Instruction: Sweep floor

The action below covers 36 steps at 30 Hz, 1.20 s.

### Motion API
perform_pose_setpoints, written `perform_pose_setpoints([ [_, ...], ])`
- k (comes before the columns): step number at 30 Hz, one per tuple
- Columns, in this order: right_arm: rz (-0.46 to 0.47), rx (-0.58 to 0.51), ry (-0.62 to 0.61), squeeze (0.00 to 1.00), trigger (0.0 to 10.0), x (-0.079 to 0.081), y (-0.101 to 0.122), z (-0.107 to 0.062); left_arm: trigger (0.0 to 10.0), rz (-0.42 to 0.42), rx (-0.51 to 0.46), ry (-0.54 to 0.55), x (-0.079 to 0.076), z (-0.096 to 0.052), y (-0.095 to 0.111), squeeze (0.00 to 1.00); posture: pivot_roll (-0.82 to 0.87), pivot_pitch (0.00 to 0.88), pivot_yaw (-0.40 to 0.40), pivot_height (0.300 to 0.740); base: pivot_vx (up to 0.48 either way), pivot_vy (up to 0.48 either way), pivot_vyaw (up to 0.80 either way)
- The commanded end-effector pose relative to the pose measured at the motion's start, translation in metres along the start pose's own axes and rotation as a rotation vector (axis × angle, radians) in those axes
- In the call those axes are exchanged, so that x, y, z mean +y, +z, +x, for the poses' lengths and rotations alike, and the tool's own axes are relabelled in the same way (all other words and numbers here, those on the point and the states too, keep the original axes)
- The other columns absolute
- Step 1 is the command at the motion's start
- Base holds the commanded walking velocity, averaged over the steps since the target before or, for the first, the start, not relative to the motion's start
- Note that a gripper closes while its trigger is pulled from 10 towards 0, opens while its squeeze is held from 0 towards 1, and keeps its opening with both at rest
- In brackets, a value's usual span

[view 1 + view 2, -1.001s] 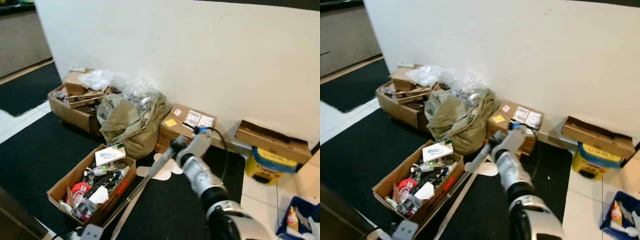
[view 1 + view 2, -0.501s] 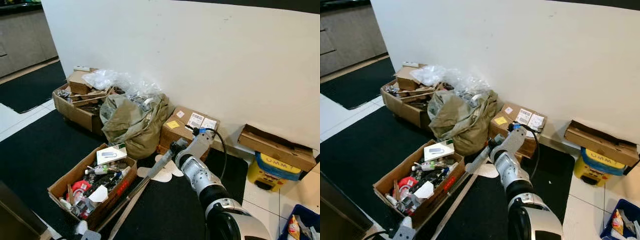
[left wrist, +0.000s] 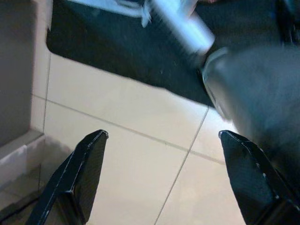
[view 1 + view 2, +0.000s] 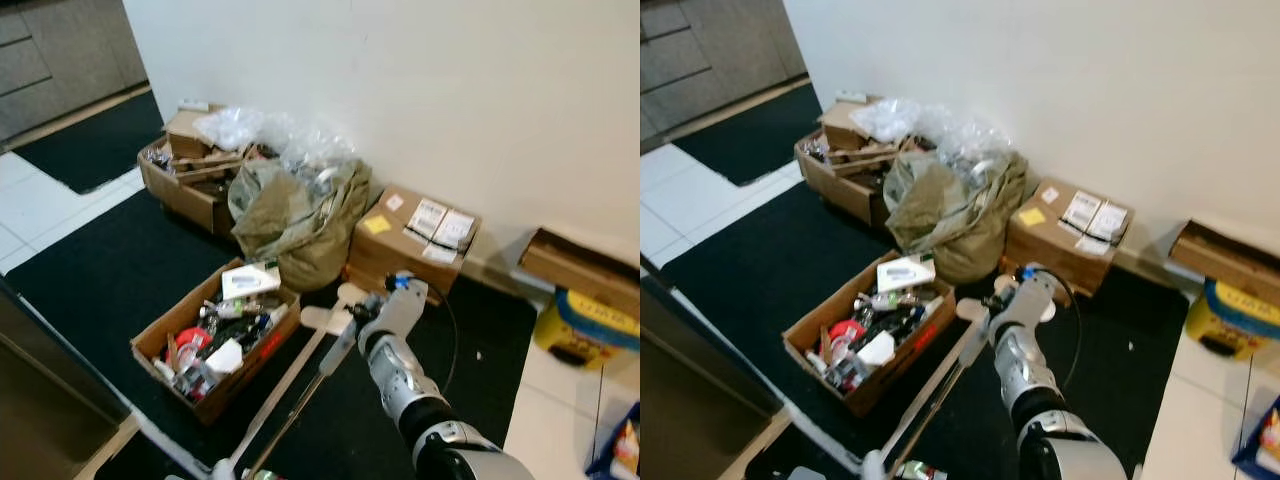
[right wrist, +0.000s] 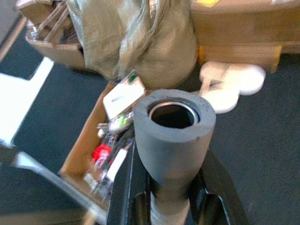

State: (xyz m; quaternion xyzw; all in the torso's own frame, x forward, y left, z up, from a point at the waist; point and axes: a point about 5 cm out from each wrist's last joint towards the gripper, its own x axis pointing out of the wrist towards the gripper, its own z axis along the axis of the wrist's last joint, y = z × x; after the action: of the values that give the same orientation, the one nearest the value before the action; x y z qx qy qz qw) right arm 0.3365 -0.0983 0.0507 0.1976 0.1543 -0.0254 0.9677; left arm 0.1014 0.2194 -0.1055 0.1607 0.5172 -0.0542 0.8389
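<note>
While the long silver broom pole with its grey foam end grip is clamped between the black fingers of the right gripper, it is slanted down and to the robot's left across the black floor mat, probably so that the far end can be dragged along the floor. The pole is run just beside the open cardboard box of mixed clutter, with the olive-green sack and the taped brown carton against the white wall beyond. The left gripper is hung over pale floor tiles, its fingers spread wide and nothing held.
</note>
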Motion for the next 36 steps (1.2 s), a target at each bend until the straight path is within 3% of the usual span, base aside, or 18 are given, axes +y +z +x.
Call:
perform_pose_setpoints([
  [1, 0.051, -0.006, 0.055, 0.0, 10.0, 0.036, -0.023, -0.012, 10.0, 0.022, 0.017, 0.001, 0.004, -0.003, -0.008, 0.0, 0.11, 0.168, 0.034, 0.74, 0.0, 0.0, 0.0],
  [7, 0.076, -0.049, 0.067, 0.0, 10.0, 0.038, -0.019, -0.012, 10.0, 0.028, 0.011, 0.001, 0.004, -0.003, -0.008, 0.0, 0.11, 0.169, 0.035, 0.74, 0.0, 0.0, 0.0],
  [11, -0.021, -0.1, 0.101, 0.0, 10.0, 0.039, -0.015, -0.013, 10.0, 0.035, 0.002, -0.001, 0.004, -0.002, -0.006, 0.0, 0.1, 0.159, 0.03, 0.74, 0.0, 0.0, 0.0],
  [14, -0.161, -0.168, 0.119, 0.0, 10.0, 0.035, -0.007, -0.013, 10.0, 0.04, -0.007, -0.003, 0.004, -0.002, -0.003, 0.0, 0.09, 0.142, 0.022, 0.74, 0.0, 0.0, 0.0],
  [21, -0.319, -0.274, 0.175, 0.0, 10.0, 0.029, 0.008, -0.013, 10.0, 0.047, -0.018, -0.007, 0.003, -0.001, 0.001, 0.0, 0.07, 0.112, 0.011, 0.74, 0.0, 0.0, 0.0],
  [24, -0.411, -0.319, 0.19, 0.0, 10.0, 0.02, 0.018, -0.011, 10.0, 0.048, -0.024, -0.009, 0.003, 0.0, 0.003, 0.0, 0.07, 0.09, -0.001, 0.74, 0.0, 0.0, 0.0],
  [34, -0.516, -0.356, 0.141, 0.0, 10.0, 0.001, 0.034, -0.007, 10.0, 0.035, -0.039, -0.004, 0.004, 0.002, 0.01, 0.0, 0.05, 0.05, -0.003, 0.74, 0.0, 0.0, 0.0],
  [36, -0.564, -0.344, 0.033, 0.0, 10.0, -0.019, 0.043, -0.003, 10.0, 0.024, -0.05, -0.001, 0.003, 0.003, 0.016, 0.0, 0.04, 0.028, -0.011, 0.74, 0.0, 0.0, 0.0],
])
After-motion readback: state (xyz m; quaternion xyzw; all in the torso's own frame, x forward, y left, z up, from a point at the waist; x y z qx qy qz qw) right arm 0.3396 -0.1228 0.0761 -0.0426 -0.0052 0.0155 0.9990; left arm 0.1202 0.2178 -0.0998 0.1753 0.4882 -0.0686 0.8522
